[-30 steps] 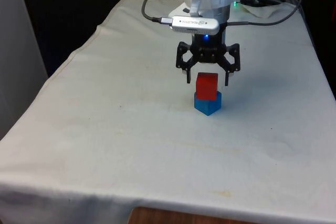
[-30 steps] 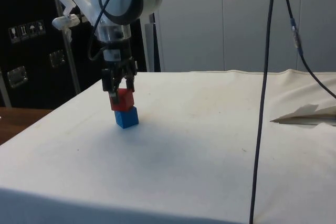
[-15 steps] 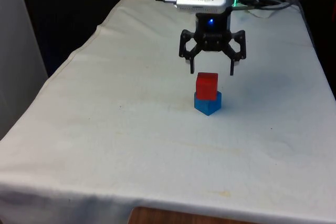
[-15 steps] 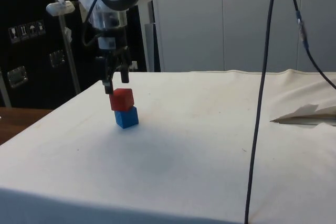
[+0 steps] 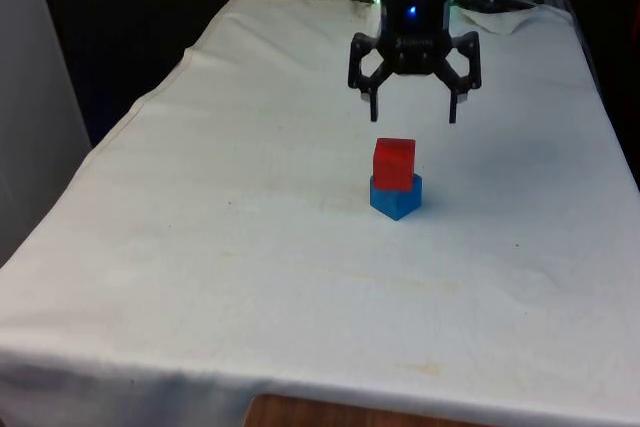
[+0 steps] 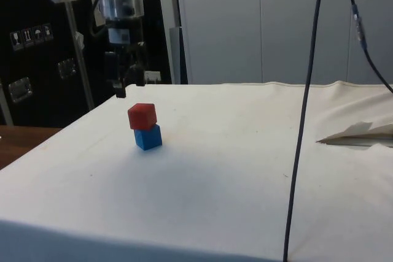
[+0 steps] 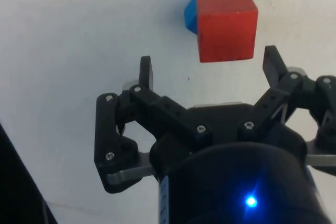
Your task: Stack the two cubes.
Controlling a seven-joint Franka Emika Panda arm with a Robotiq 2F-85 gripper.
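Note:
A red cube (image 5: 394, 163) rests on top of a blue cube (image 5: 397, 198) on the white cloth, the two turned at slightly different angles. The same stack stands in the side view, red cube (image 6: 142, 115) over blue cube (image 6: 148, 137). My gripper (image 5: 412, 115) hangs open above and a little in front of the stack, touching neither cube. In the side view my gripper (image 6: 127, 88) is up beside the stack, towards the dark cabinets. The wrist view has the red cube (image 7: 226, 25) beyond the open gripper (image 7: 208, 69), with a corner of the blue cube (image 7: 194, 3) showing under it.
A dark cable (image 6: 305, 115) hangs down across the side view. A folded ridge of the cloth (image 6: 356, 133) lies at the far right there. Cables (image 5: 500, 17) sit near the robot's base at the table's far end.
The open gripper has risen from around the red cube and moved slightly away from the robot's base. The two cubes have stayed stacked and still.

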